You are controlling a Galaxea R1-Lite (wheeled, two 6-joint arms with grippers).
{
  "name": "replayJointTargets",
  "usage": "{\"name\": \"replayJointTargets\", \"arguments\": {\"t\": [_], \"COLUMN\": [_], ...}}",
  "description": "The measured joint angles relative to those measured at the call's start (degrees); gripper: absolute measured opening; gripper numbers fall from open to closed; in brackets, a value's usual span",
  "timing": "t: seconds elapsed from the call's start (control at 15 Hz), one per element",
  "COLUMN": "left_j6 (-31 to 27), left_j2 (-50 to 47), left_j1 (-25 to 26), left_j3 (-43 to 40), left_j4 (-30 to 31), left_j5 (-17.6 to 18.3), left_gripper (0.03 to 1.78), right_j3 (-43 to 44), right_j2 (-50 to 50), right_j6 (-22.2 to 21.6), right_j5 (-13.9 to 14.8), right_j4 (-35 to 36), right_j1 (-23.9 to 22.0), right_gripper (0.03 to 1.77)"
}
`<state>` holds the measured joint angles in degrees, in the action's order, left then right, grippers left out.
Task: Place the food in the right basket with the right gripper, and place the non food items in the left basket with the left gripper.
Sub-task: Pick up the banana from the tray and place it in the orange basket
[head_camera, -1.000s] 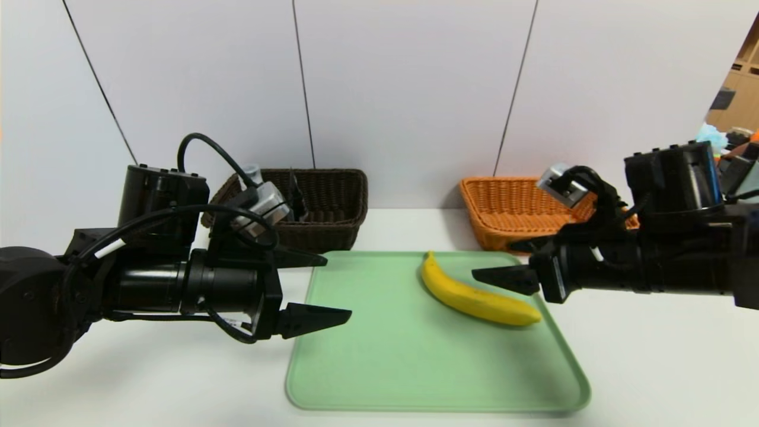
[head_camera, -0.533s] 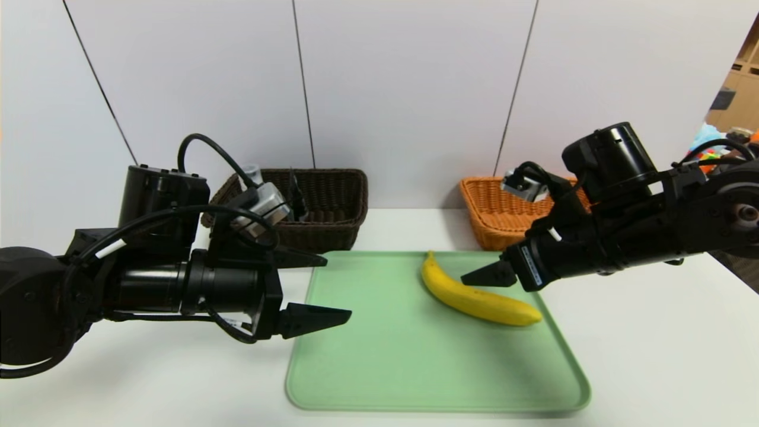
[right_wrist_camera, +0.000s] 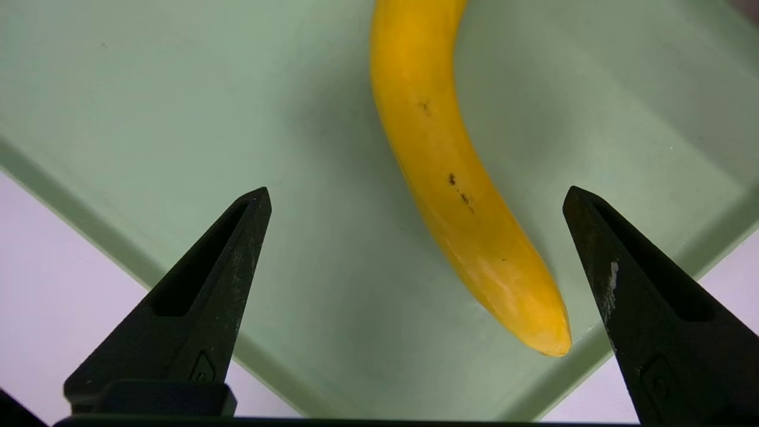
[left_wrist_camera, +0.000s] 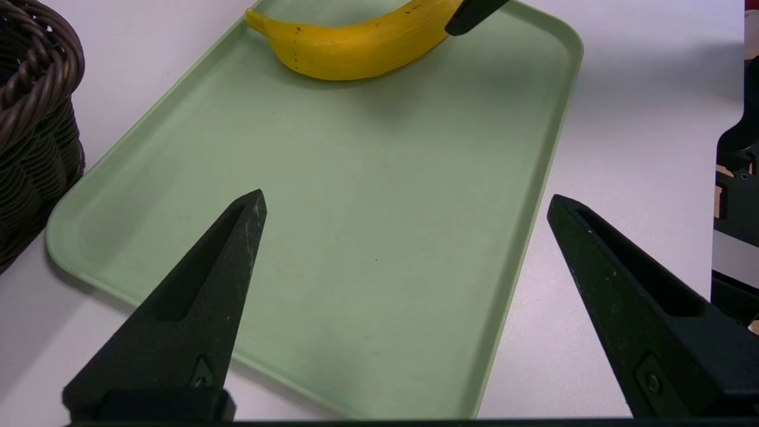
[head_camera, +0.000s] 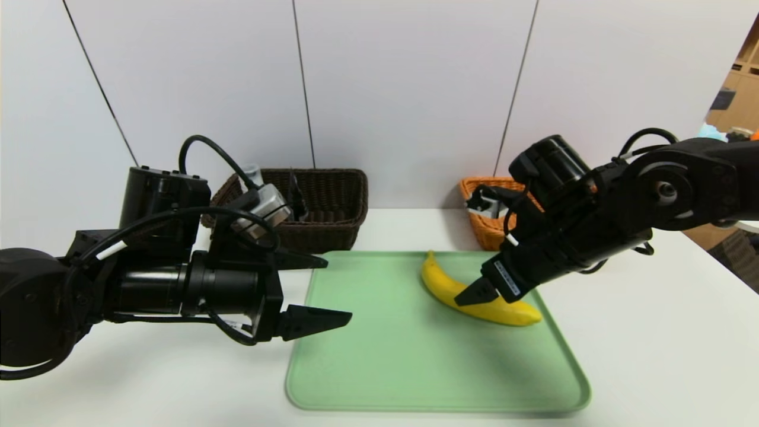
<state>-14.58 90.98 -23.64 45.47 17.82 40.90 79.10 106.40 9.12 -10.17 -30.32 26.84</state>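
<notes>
Right gripper (head_camera: 474,292), fingers spread, over banana (head_camera: 474,299) near tray's (head_camera: 415,367) far right corner; left gripper (head_camera: 323,290) likewise spread, at tray's left edge.

Yellow banana (head_camera: 474,299), green tray (head_camera: 415,367), brown basket (head_camera: 332,207), orange basket (head_camera: 483,213).

place: lab or test room | evidence: plain white panel wall (head_camera: 409,89), bare white table (head_camera: 652,356), wooden shelving (head_camera: 741,77) beyond the partition
</notes>
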Motion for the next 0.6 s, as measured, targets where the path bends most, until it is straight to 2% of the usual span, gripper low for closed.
{"name": "replayJointTargets", "arguments": {"t": [0.2, 0.33, 0.6], "left_j6": [-0.11, -0.09, -0.18], "left_j2": [0.00, 0.01, 0.22], "left_j1": [0.00, -0.06, -0.17], "left_j3": [-0.02, -0.02, 0.04], "left_j4": [0.00, -0.02, -0.02], "left_j5": [0.09, 0.11, 0.11], "left_gripper": [1.69, 1.69, 1.69], "right_j3": [0.77, 1.13, 2.15], "right_j2": [2.32, 3.44, 5.32], "right_j6": [4.38, 6.58, 8.85], "right_j5": [1.10, 2.82, 3.21], "right_j4": [-0.93, -1.21, -1.18], "right_j1": [0.22, 0.24, 0.35], "right_gripper": [1.70, 1.70, 1.70]}}
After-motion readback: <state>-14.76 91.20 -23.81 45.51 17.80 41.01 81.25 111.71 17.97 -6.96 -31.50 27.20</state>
